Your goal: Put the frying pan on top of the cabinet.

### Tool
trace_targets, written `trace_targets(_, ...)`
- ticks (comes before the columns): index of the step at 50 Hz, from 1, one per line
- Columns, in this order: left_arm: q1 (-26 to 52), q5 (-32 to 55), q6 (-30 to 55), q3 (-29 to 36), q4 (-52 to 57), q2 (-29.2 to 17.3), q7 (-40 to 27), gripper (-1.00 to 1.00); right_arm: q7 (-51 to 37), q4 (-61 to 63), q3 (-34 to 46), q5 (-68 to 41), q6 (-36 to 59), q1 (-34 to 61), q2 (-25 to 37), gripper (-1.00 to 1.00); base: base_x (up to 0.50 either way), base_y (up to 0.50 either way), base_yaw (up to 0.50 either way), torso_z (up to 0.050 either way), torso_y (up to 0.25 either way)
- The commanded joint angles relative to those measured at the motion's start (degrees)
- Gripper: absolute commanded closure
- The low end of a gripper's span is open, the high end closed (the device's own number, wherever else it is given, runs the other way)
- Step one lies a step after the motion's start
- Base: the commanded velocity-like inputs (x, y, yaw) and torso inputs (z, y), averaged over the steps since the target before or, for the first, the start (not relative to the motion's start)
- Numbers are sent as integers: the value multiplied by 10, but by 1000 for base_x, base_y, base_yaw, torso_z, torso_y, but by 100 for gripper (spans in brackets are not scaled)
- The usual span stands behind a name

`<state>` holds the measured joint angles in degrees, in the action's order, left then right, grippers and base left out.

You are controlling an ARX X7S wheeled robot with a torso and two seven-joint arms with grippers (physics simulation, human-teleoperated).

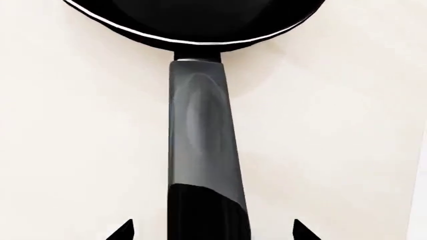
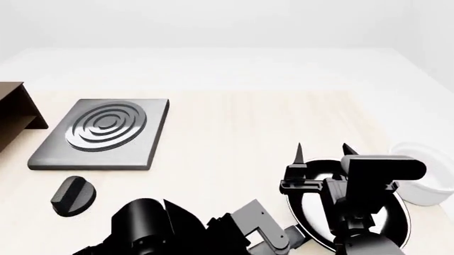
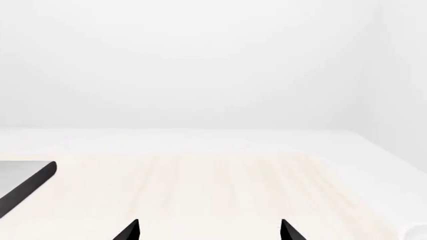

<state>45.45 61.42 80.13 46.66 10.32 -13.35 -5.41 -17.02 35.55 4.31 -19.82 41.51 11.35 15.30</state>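
The left pincer (image 1: 212, 231) hangs over the frying pan's handle (image 1: 203, 145), jaws spread wide with one tip on either side of the grip and neither tip touching it; it holds nothing. Beyond its tips the handle runs straight out to the frying pan (image 1: 193, 20), whose black bowl and bright rim sit directly ahead on the pale table (image 1: 80, 150).

In the head view the right pincer (image 2: 322, 150) hovers above the near-right part of the table, its two tips apart and empty, pointing away from the robot. The pan (image 2: 397, 223) lies directly beneath that arm, largely covered by it. Just to the right of the right pincer stands a white bowl (image 2: 426, 183), close beside the pan's rim.

Well off to the left of both pincers lies a flat grey hob (image 2: 103, 133) with concentric rings, and nearer the robot a small black knob (image 2: 73, 195) rests on the table. The cabinet (image 2: 14, 114) stands past the hob, at the far left edge, only its dark brown corner showing. The hob lies between the pan and the cabinet. From the right wrist, open table stretches ahead of the tips, with a hob corner (image 3: 23, 182) off to one side.
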Motion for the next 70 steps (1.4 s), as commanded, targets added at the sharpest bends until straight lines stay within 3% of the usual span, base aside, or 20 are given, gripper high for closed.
trace_targets(1,5,5,4,22,-38,16,12,100,-1,2,0,-5,-4,-2,2,-100,0,0,0,0,0)
trace_targets(11,9,12,4,14,-50,16,-1,100,-2,2,4,-6,-5,-1,3,-100,0,0,0,0,0)
trace_targets(19,10,18,23,-26,-75,23,-75,100,-4,3,5,-8,-5,-1,5,-100,1,0,0,0,0)
trace_targets(29,23,56,24,-163,-31,-19,-199,100,-7,6,2,-11,-7,-3,7,-100,0,0,0,0,0)
trace_targets(42,36,27,-51,-214,-73,-91,-168,100,-12,14,3,-14,-3,-3,10,-100,0,0,0,0,2)
trace_targets(48,66,22,-72,-248,-116,-100,-172,100,-13,13,4,-15,-4,-2,11,-100,0,0,0,0,2)
trace_targets(56,171,14,-71,-286,-200,-98,-190,100,-15,13,6,-17,-1,1,12,-100,0,0,0,0,3)
trace_targets(57,211,18,-61,-300,-244,-93,-196,100,-15,13,6,-17,-1,2,13,-100,0,0,0,0,0)
trace_targets(63,345,-13,-55,-295,-363,-93,-183,100,-16,10,8,-19,1,6,14,-100,0,0,0,0,2)
trace_targets(70,475,-95,-120,-259,-563,-85,-135,100,-15,6,12,-19,-4,6,13,-100,0,0,0,0,3)
